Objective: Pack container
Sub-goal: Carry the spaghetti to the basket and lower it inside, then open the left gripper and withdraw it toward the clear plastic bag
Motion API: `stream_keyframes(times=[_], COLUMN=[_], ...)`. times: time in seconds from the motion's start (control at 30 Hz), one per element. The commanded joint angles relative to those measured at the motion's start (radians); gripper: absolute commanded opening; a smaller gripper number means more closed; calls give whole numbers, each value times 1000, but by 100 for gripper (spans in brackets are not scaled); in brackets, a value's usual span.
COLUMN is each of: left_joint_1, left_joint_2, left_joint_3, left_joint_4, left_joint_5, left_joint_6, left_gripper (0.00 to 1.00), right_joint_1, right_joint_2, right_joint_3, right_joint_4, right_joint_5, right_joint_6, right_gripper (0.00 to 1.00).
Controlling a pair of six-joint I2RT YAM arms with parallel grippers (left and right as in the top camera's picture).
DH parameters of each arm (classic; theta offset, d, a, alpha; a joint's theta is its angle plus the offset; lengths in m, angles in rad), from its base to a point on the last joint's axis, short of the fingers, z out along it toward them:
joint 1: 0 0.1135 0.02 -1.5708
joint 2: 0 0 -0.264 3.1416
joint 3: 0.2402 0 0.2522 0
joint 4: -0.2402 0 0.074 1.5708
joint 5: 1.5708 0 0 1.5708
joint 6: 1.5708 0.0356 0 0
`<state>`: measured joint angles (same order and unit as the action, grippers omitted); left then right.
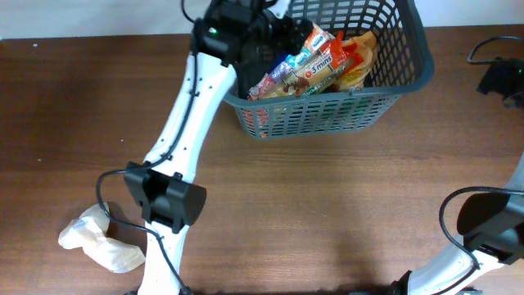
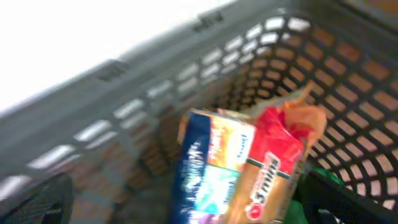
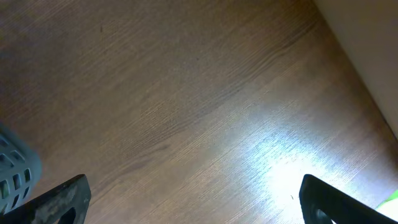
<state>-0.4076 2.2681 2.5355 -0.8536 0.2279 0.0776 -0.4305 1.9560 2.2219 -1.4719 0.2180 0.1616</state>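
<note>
The dark grey slotted basket [image 1: 413, 75] stands at the back of the table. Several snack packets [image 1: 304, 67] and an orange bag [image 1: 361, 59] lie inside it. My left gripper [image 1: 282, 34] reaches into the basket's left end, above the packets. In the left wrist view its fingers [image 2: 186, 208] are spread wide, with a blue and orange packet [image 2: 236, 174] lying below and between them against the basket wall [image 2: 143, 112]. My right gripper [image 3: 199, 202] is open and empty over bare wood. It is at the right edge of the overhead view.
A crumpled whitish bag [image 1: 98, 242] lies on the table at the front left. My right gripper with its cable [image 1: 501, 78] is at the right edge. A corner of the basket [image 3: 12, 174] shows in the right wrist view. The right arm's base [image 1: 487, 229] is at front right.
</note>
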Motion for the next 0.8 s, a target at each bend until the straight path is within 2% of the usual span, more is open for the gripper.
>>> stream_keyframes(times=[0.0,0.2,0.3,0.5,0.77], left_joint_1=[63,191,246,336,428], left_joint_2=[-108,-238,-278,-329,-335], left_joint_3=[65,67,67,67,67], left_joint_4=[-42,-329,-454,-615,-761], left_joint_5=[-15,-123,-128,-138,-257], left_joint_6=[6,6,-7,-120,-334], left_gripper=[99,99,99,99,99], right_joint_1=[-2,-2,-2,-2,-2], right_joint_2=[-3,-3,-3,-3,-3], right_joint_3=[-6,-6,-6,-6,-6], right_joint_4=[1,1,2,1,1], right_joint_5=[2,2,2,2,2], right_joint_6=[12,12,12,12,12], right_gripper=[99,99,99,99,99])
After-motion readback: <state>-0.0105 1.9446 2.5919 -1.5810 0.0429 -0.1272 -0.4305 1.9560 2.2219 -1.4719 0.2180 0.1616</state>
